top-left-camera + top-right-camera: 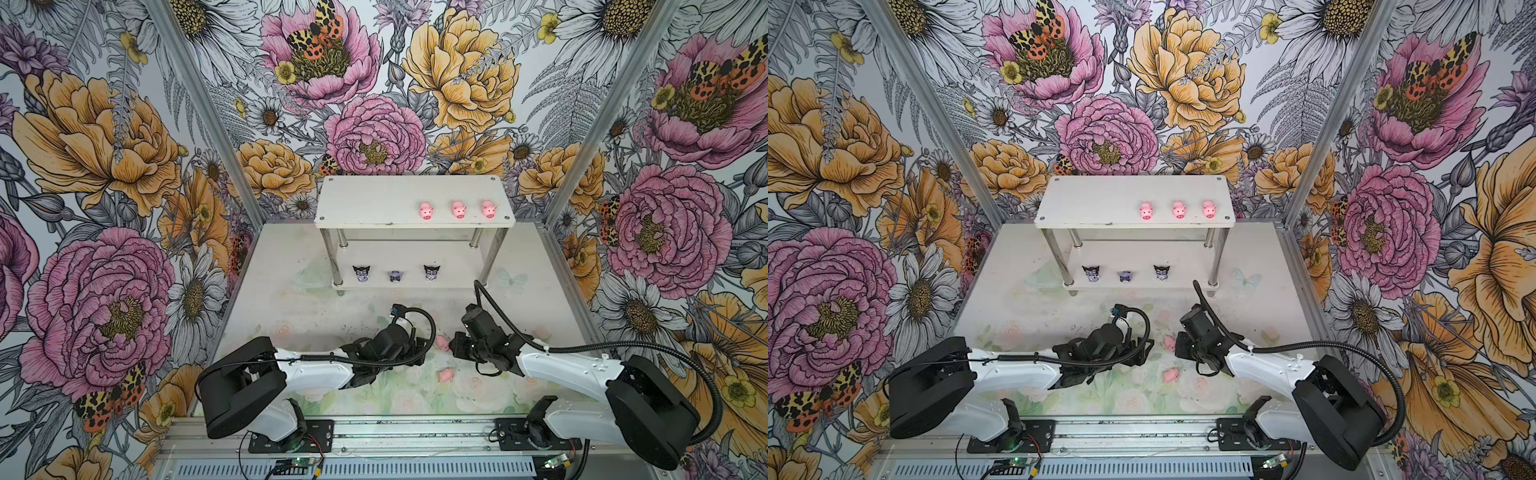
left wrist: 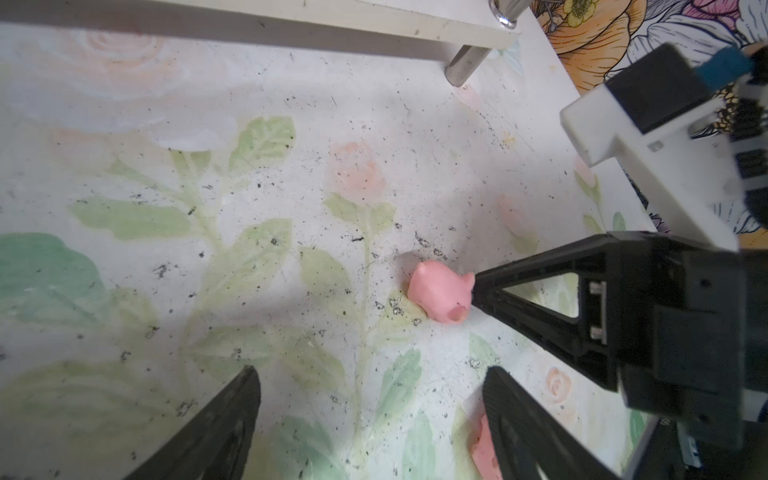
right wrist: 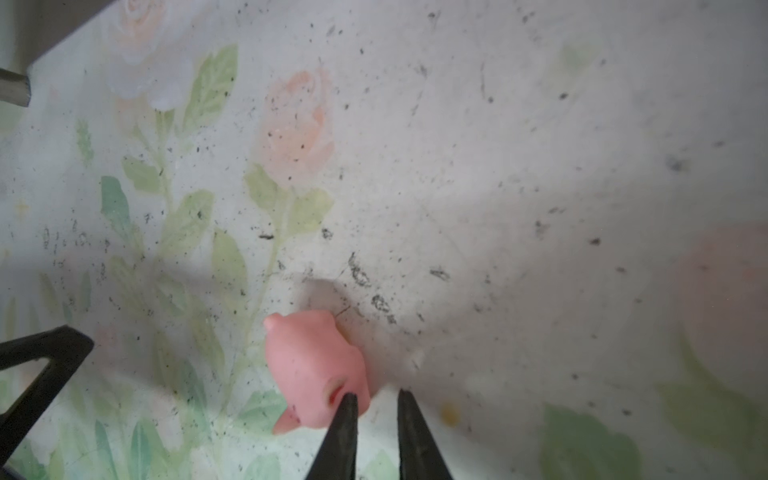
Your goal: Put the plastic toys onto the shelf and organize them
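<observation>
Pink and smooth, the nearest pig (image 1: 446, 375) lies loose on the tabletop (image 1: 291, 316), free of both arms, at about six o'clock from its twin. That second pig (image 3: 316, 370) lies tipped on its side between the arms. It is a rounded, matte little body with nub ears, and its snout touches one fingertip of the right tool (image 3: 376, 395). The right tool's jaws stand narrow, with nothing between them; in both top views the pig sits outside the gap, at their nine o'clock. The left tool (image 2: 370, 370) is spread wide and empty, close at the pig's nine o'clock.

A narrow tool pressing on so small and round a toy would, I judge, skid or roll it away rather than take it. With both tools crowding one pig, the fingers might also knock together or sweep the nearest pig aside.

Farther off, at twelve o'clock, stands the shelf (image 1: 374, 199). Three black-and-lavender figures (image 1: 395, 275) are spaced along its lower tier, from the nine o'clock end to the middle. Three pigs (image 1: 458, 209) line the upper tier toward three o'clock, snouts facing the arms, leaving bare board at nine o'clock.
</observation>
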Motion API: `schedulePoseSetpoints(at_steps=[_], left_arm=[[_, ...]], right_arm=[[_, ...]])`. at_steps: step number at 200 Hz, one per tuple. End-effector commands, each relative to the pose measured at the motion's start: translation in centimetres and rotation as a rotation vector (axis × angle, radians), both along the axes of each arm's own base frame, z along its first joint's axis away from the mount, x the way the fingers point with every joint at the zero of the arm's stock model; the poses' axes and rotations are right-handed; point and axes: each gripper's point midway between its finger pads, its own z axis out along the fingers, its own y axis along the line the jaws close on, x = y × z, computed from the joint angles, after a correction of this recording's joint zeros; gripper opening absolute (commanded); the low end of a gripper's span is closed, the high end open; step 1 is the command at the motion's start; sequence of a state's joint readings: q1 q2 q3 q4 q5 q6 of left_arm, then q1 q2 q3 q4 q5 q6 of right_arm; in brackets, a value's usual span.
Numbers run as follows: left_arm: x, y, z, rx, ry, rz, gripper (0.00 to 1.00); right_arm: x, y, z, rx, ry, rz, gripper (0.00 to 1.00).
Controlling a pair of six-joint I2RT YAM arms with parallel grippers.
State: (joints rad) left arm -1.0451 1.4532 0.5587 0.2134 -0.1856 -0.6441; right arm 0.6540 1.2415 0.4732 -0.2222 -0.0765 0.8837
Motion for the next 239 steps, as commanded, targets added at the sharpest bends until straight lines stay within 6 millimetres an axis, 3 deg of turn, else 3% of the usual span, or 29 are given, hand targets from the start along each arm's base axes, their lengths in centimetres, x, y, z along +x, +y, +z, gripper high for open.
schedulePoseSetpoints(at_steps=[1,34,67,79,120,182,211,239], left_arm=[[-0.3,-1.5,0.9,-0.019,-0.007,-0.047,0.91],[-1.0,-2.9,0.4,0.012,0.01,-0.073,0.92],[-1.5,-4.9,-0.3,0.02,0.03,-0.109,0.89],[-1.6,-5.4,-0.6,0.024,0.037,-0.118,0.89],[-1.2,-6.7,-1.2,0.039,0.054,-0.124,0.84],[-0.7,-6.7,-2.8,0.062,0.085,-0.111,0.83],[-0.5,-6.5,-2.7,0.073,0.083,-0.101,0.82],[-0.3,-6.6,-2.7,0.091,0.08,-0.106,0.77]], right_arm=[[0.7,0.8,2.4,0.084,-0.055,-0.022,0.21],[0.6,-1.7,3.3,0.013,-0.086,-0.069,0.22],[0.0,-3.6,1.3,-0.078,-0.03,-0.077,0.0],[-0.1,-3.5,0.4,-0.098,-0.001,-0.066,0.0],[0.6,-0.7,-0.7,-0.038,0.008,0.001,0.0],[0.5,4.2,-2.2,0.134,0.027,0.057,0.0],[0.2,2.6,-2.0,0.075,0.014,0.034,0.0],[0.2,-0.4,-0.2,0.003,-0.039,-0.013,0.0]])
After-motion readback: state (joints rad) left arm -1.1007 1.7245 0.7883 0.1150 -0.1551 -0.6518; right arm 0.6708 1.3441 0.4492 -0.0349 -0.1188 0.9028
